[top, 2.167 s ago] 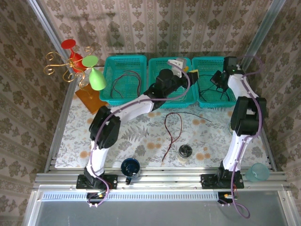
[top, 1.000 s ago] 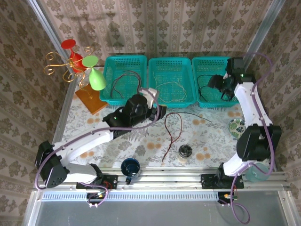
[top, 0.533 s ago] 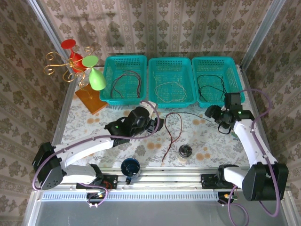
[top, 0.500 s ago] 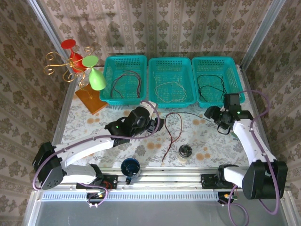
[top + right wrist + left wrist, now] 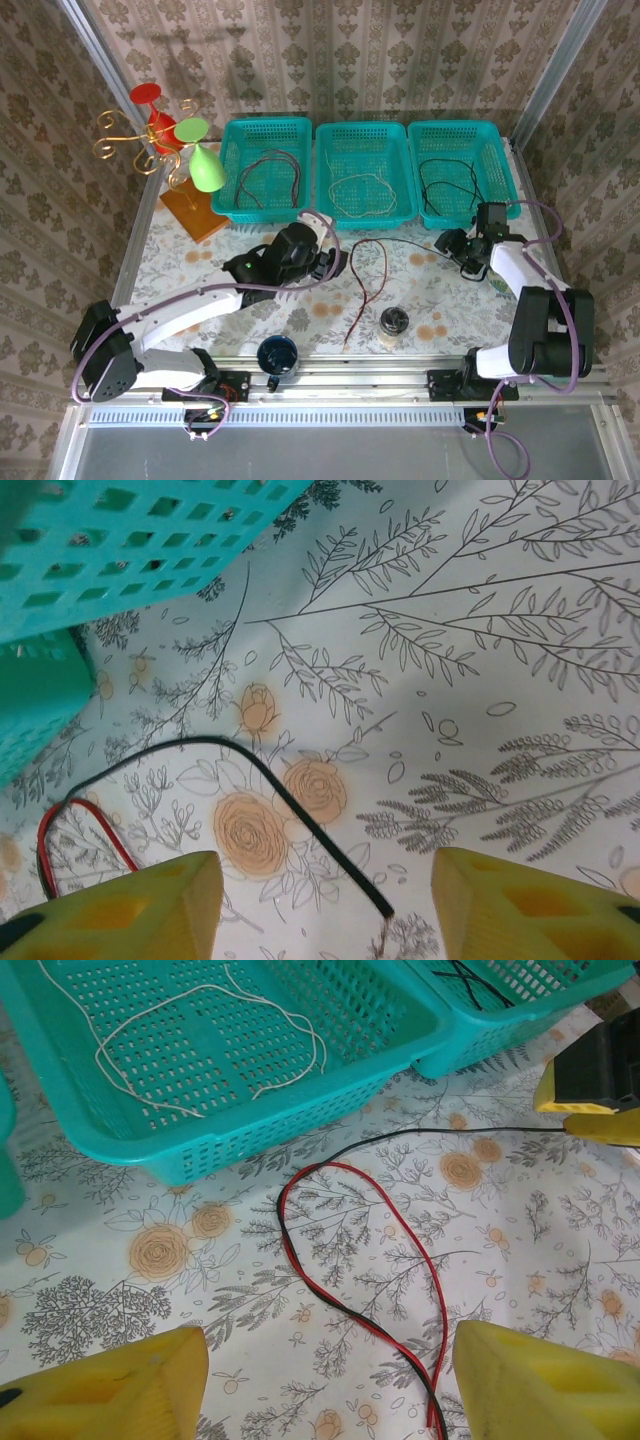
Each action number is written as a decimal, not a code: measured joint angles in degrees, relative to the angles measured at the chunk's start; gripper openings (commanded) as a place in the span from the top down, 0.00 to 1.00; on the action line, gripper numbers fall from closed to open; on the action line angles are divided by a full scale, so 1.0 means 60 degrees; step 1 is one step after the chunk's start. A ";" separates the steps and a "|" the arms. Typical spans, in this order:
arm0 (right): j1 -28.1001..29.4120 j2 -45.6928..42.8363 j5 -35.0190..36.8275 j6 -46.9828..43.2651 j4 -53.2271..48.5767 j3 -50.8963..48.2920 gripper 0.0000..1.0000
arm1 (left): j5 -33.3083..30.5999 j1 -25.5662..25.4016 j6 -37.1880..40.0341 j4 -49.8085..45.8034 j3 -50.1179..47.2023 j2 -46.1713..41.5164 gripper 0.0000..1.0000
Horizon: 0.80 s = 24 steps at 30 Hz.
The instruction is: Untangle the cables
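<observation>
Your left tool hovers well above the table, fingers spread wide; your right tool faces it, also spread apart.

My left fingers and right fingers look like yellow plastic, dull and a bit grainy. The worktop has a smooth flowery cover with a soft shine. The middle basket is blue-green plastic, full of little holes and a bit shiny. The red and black cable has a smooth plastic skin. The white cable looks dull, like string. The near rail is bare grey metal.
</observation>
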 measured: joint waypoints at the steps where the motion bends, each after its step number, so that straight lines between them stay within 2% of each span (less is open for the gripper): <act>1: -0.0033 0.0168 -0.0036 -0.0022 0.0113 -0.0015 0.52 | 0.0007 0.0058 0.0000 0.0000 0.0000 0.0000 0.34; 12: -0.0146 0.0965 -0.0754 -0.0124 0.0674 -0.0033 0.70 | 0.0182 0.0386 0.0022 -0.0025 0.0004 -0.0040 0.34; 14: -0.0146 0.0980 -0.0889 -0.0120 0.0769 -0.0033 0.77 | 0.0186 0.0426 0.0022 -0.0058 0.0004 -0.0087 0.34; 18: -0.0146 0.1035 -0.1107 -0.0113 0.0907 -0.0033 1.00 | 0.0189 0.0474 0.0022 -0.0127 0.0004 -0.0153 0.34; 24: -0.0146 0.0852 -0.1184 -0.0091 0.0896 -0.0033 1.00 | 0.0525 0.0765 -0.0007 -0.0149 0.0004 -0.0386 0.34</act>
